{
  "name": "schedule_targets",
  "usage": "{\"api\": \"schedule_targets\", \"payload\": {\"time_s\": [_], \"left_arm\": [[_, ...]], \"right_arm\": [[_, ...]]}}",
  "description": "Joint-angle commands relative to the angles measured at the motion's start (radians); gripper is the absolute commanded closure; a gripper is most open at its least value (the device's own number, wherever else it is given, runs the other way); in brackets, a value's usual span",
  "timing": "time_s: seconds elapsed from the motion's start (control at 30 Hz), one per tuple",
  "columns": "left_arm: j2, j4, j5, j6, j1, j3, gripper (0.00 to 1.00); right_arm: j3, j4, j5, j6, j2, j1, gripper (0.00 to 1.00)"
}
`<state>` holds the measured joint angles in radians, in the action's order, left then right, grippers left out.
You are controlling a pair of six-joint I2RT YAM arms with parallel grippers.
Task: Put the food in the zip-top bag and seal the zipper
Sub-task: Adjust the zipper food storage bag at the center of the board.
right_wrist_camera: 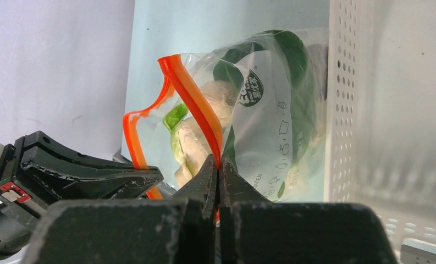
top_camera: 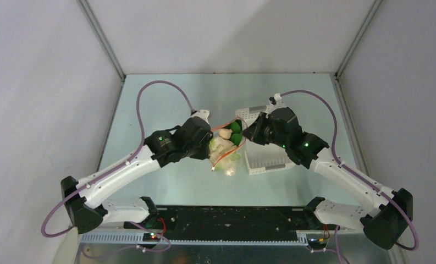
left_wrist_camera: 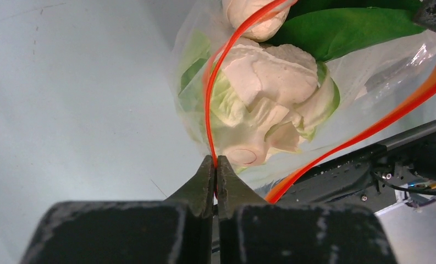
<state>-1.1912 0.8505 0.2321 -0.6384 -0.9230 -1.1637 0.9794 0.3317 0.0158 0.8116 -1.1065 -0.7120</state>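
The clear zip-top bag (top_camera: 226, 151) hangs between my two grippers at the table's middle, its mouth held open. Inside are the green-leaved bok choy (left_wrist_camera: 342, 27) and several pale white and green lumps (left_wrist_camera: 270, 93). They also show through the printed plastic in the right wrist view (right_wrist_camera: 259, 110). The red-orange zipper strip (left_wrist_camera: 213, 82) runs into my left gripper (left_wrist_camera: 216, 160), which is shut on it. My right gripper (right_wrist_camera: 219, 162) is shut on the other side of the strip (right_wrist_camera: 196, 104). The dark brown ball is not visible.
A white perforated basket (top_camera: 265, 157) stands just right of the bag, under my right arm; its wall (right_wrist_camera: 342, 110) is close beside the bag. A black rail (top_camera: 226, 217) runs along the near edge between the arm bases.
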Motion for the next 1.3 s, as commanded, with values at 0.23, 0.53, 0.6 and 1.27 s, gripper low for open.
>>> {"api": "schedule_targets", "payload": {"time_s": [0.23,0.53,0.6,1.27], "left_arm": [[0.110,-0.032,0.002,0.116,-0.004,-0.181,1.00],[0.098,-0.072,0.071,0.142,-0.002,-0.133,1.00],[0.075,-0.084,0.058,0.149,-0.002,-0.119,1.00],[0.219,-0.141,0.082,0.140,0.002,0.053,0.08]], "right_arm": [[0.075,-0.074,-0.010,-0.054,0.031,-0.052,1.00],[0.085,-0.012,-0.012,-0.107,0.013,-0.085,1.00],[0.084,-0.011,-0.015,-0.105,0.018,-0.098,1.00],[0.004,-0.052,-0.244,0.126,0.050,-0.137,1.00]]}}
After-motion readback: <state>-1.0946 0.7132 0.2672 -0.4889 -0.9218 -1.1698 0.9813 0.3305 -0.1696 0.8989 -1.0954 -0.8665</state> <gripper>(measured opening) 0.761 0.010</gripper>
